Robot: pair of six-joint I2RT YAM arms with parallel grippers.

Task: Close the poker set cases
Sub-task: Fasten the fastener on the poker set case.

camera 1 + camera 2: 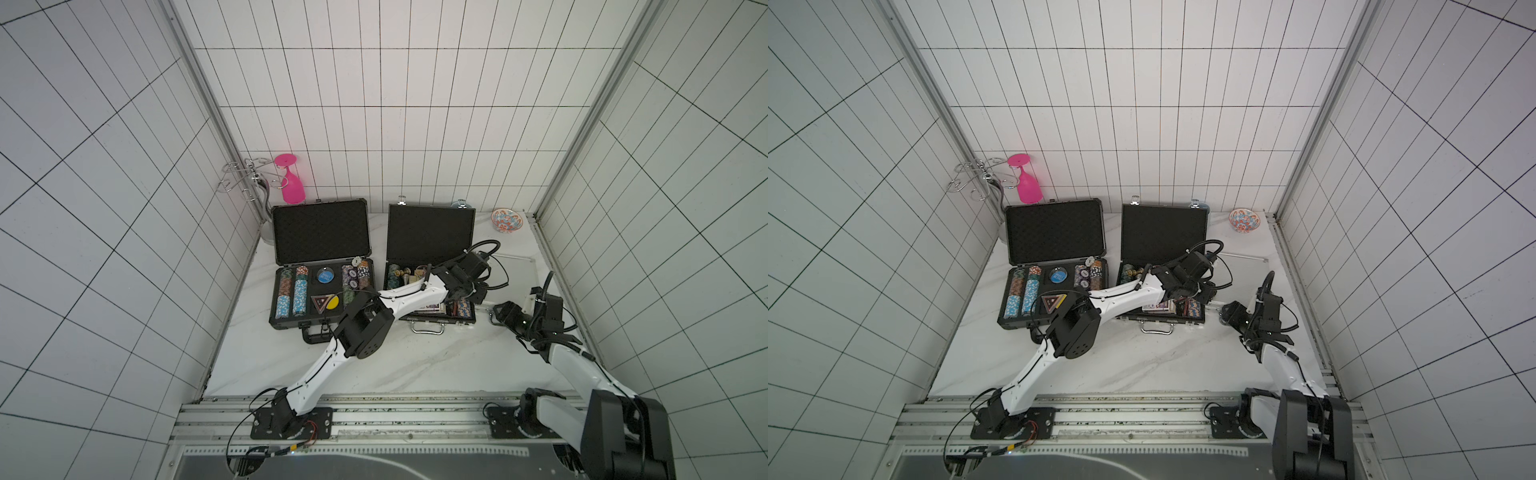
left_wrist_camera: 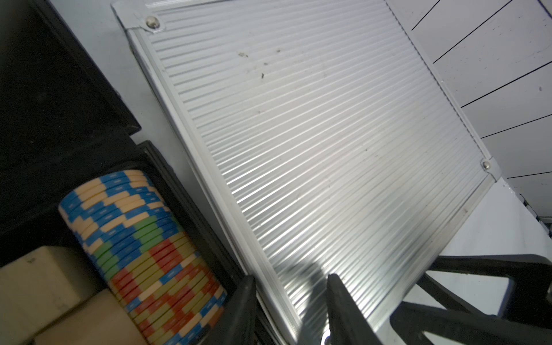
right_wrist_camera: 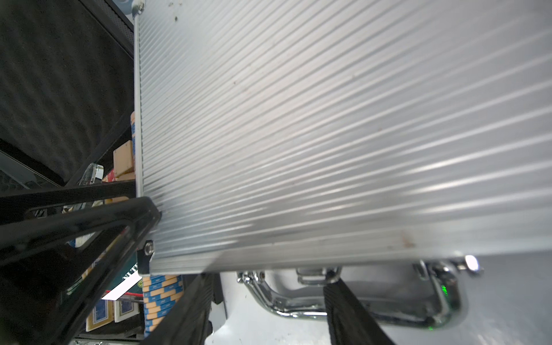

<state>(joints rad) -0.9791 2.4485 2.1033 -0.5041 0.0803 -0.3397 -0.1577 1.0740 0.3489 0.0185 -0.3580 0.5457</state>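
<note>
The small silver case point(image 2: 313, 143) was seen lid-down beside the medium black case point(image 1: 430, 266), both grippers at its front edge; the left gripper point(image 2: 291, 301) was parted over the lid corner, the right gripper point(image 3: 268, 310) parted by its chrome handle point(image 3: 358, 301). Latching seemed next, then the black case and the large dark-grey case point(image 1: 322, 266), both open; the left arm point(image 1: 411, 297) lay across the black one

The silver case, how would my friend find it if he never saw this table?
Start at the white marble table. Two black cases stand open at its back; look just right of the medium black case. The silver case lies there shut and flat, the only one with shiny ribbed metal.
</note>
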